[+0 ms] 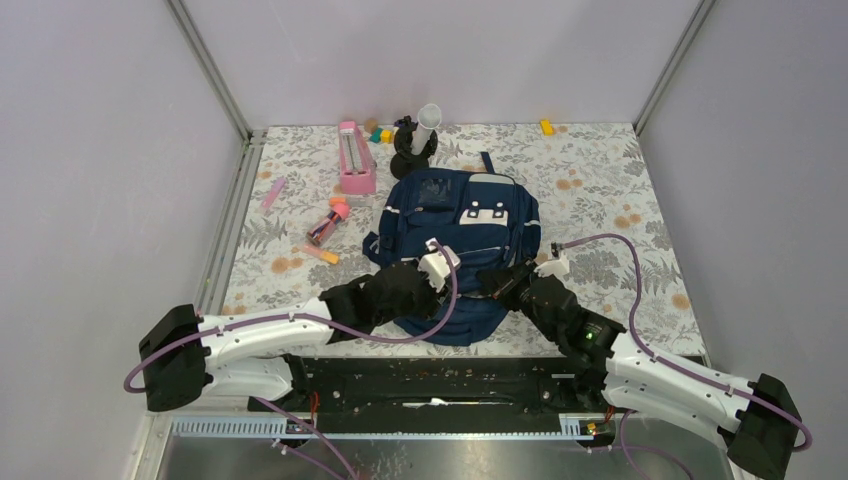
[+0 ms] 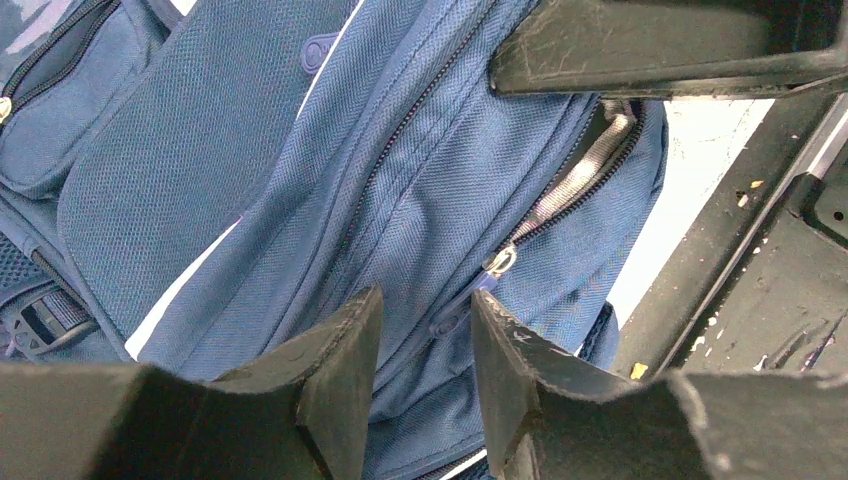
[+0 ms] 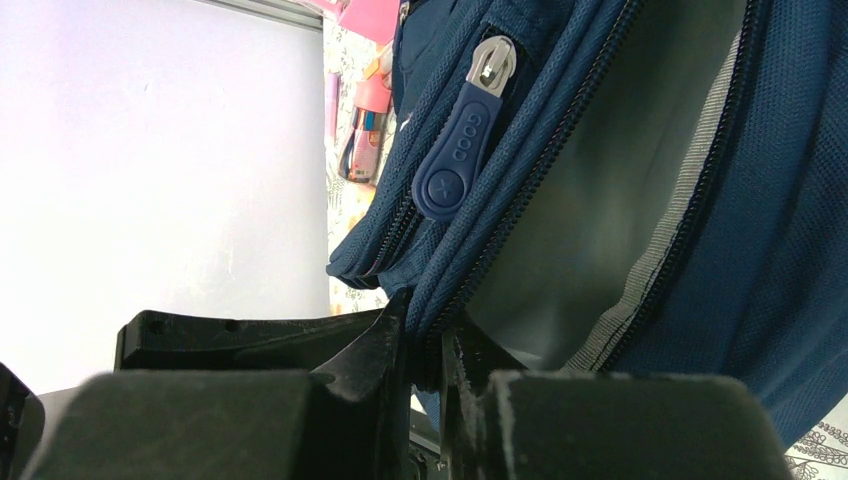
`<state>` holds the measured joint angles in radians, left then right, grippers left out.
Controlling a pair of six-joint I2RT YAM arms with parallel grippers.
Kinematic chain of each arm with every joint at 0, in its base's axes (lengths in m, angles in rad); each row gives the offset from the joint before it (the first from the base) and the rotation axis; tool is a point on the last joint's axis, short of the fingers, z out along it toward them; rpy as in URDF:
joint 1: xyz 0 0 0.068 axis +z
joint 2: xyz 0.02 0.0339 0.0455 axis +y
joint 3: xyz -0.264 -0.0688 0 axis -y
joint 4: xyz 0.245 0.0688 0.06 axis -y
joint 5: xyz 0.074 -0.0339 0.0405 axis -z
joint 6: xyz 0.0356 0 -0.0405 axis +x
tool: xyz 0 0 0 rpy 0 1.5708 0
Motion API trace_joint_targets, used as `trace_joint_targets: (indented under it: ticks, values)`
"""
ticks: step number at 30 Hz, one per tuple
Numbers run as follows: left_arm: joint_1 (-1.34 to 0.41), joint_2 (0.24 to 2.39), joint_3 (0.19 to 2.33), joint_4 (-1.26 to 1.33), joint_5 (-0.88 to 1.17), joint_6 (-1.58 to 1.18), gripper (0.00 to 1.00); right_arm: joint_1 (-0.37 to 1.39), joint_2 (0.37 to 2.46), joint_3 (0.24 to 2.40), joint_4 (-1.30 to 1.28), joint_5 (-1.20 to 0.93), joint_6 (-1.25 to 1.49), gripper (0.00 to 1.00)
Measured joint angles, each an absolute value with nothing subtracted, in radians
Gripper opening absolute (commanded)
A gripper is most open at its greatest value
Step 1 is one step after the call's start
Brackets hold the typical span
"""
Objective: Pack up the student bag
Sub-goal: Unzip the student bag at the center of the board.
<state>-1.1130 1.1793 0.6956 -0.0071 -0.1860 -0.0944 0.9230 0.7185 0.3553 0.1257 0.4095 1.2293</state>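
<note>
The only writing I can find is on the bag [image 1: 455, 215]. A blue rubber zip pull [image 3: 455, 150], seen from the right wrist, has small raised letters that look like "good", though I can't be sure. Below them is a circled cross. The white patches on the front show no lettering I can read from above.

The bag lies flat in the middle of the flowered table [image 1: 600, 200], its zipped top end towards the arms and its bottom towards the far wall. The right gripper [image 3: 425, 335] is pinched shut on the bag's zipped edge at the near right, and beside that edge the mouth gapes to show grey lining [image 3: 590, 200]. The left gripper [image 2: 425, 310] is low over the near left of the bag, its jaws apart with nothing between them. A second zip pull [image 2: 460, 300] lies on the fabric in the gap between the tips.

Beyond the bag, near the far wall, are a pink box [image 1: 356, 157], a black stand [image 1: 410, 155] with a white tube [image 1: 428, 120] leaning in it, some small coloured blocks [image 1: 383, 133] and a yellow block [image 1: 546, 127]. To the left are a pink stick [image 1: 273, 192], a pink-capped bundle [image 1: 330, 220] and an orange stick [image 1: 322, 254], all well apart from the bag. Both arms reach in from the sides to its near part, and its near end shows between them.
</note>
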Motion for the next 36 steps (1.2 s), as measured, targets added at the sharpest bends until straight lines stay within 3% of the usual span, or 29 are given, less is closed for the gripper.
trace_joint_targets:
  ticks: [16, 27, 36]
  values:
    - [-1.207, 1.227, 0.694, 0.038, -0.303, -0.035, 0.45, 0.923, 0.731, 0.355, 0.141, 0.409, 1.237, 0.00]
    - [-1.258, 1.284, 0.693, 0.087, -0.474, -0.024, 0.33, 0.923, 0.735, 0.355, 0.141, 0.409, 1.237, 0.00]
    - [-1.261, 1.284, 0.683, 0.102, -0.479, -0.022, 0.32, 0.923, 0.731, 0.355, 0.141, 0.409, 1.237, 0.00]
